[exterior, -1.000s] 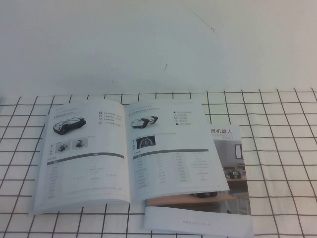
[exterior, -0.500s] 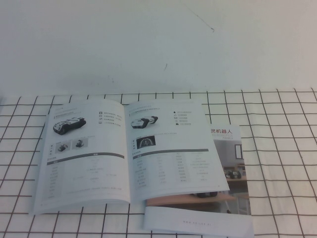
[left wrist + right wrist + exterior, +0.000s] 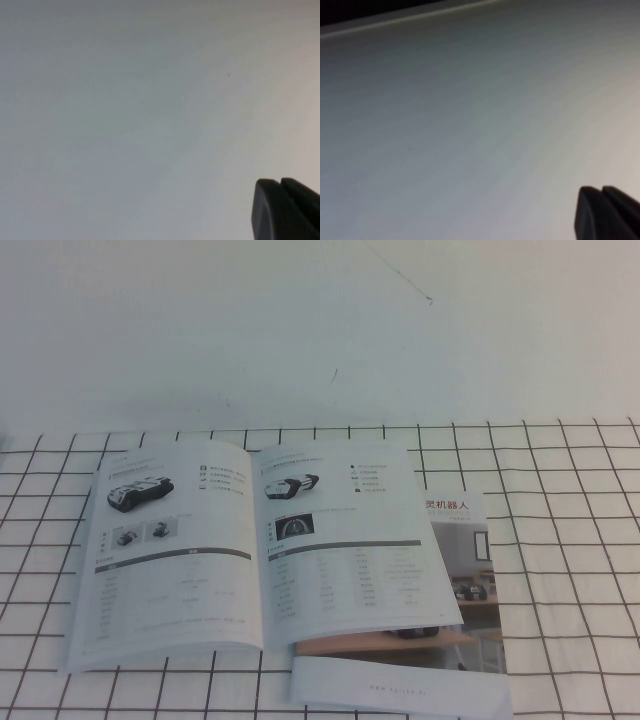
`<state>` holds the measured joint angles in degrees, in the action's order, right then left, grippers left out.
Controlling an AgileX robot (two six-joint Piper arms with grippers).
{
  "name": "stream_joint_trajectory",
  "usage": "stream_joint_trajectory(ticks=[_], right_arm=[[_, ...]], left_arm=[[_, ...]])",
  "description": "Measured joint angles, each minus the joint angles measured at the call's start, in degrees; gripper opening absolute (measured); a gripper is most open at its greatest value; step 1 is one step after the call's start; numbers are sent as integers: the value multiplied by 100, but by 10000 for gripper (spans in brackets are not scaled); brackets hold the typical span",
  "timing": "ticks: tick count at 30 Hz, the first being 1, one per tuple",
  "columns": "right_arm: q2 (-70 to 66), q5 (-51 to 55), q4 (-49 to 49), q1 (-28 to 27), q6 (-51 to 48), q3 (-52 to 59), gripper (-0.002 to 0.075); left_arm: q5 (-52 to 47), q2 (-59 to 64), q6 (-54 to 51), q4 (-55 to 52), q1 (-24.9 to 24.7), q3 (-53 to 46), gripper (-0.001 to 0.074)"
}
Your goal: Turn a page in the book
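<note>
Well, book (image 3: 262, 545) lies open; left gripper (image 3: 281, 210), right gripper (image 3: 602, 212) off it, jaws pressed together.

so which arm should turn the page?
Probably left: the open book lies more to that side. Left pincer and right pincer, both shut, face blank surface.

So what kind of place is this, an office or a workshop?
Probably a lab test bench: a plain white wall, a black-gridded white tablecloth, and an open robot brochure over another booklet. The left pincer and right pincer, both shut, are off the table.
</note>
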<state>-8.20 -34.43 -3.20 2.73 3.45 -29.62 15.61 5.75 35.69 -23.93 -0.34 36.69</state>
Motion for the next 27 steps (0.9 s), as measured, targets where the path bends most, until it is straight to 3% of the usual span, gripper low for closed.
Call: stream_joint_trajectory(ticks=[6,15,20,27], right_arm=[[-1369,1699,218,0,-180,-1767,-2],[-3653,5803,-86,0,-278,-3851,-2],[-4688,6700,-173,0,-683,-4030,-2],[-5390,6811,-516,0,-1156,-4040,-2]], left_arm=[[-977,1283,0,-429,0,903,-3],[-3464,2992,-117,258,0,1432,-3],[-4648,3843,-1898,1851,0,1432,-4],[-5754,4924,-4577,3752,0,1432,-4]])
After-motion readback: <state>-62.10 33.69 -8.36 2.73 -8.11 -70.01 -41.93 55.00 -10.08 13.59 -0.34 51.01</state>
